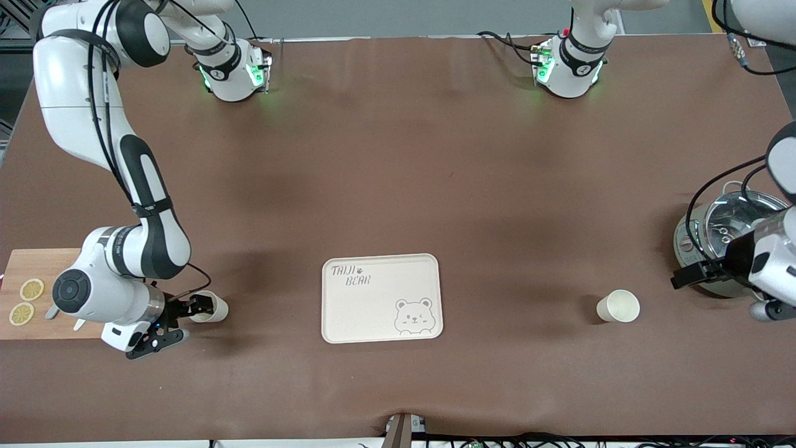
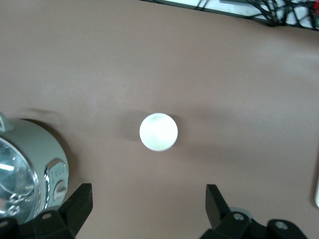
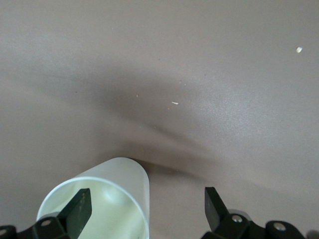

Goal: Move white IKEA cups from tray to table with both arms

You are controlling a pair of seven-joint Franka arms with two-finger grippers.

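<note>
While the right gripper [image 1: 186, 318] at lower left of the front view stands released around one cup [image 1: 210, 307] (one finger inside its rim), the tray [image 1: 381, 298] is seen bare at centre; the second cup [image 1: 618, 306] stands alone, the left gripper [image 1: 690, 275] spread and empty at the right edge.

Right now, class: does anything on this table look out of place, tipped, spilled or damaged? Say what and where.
Nothing stands out. Both white cups stand upright on the table, off the empty tray: one toward the left arm's end, one by the open right gripper, with one finger inside its rim. No spills or damage show.
</note>
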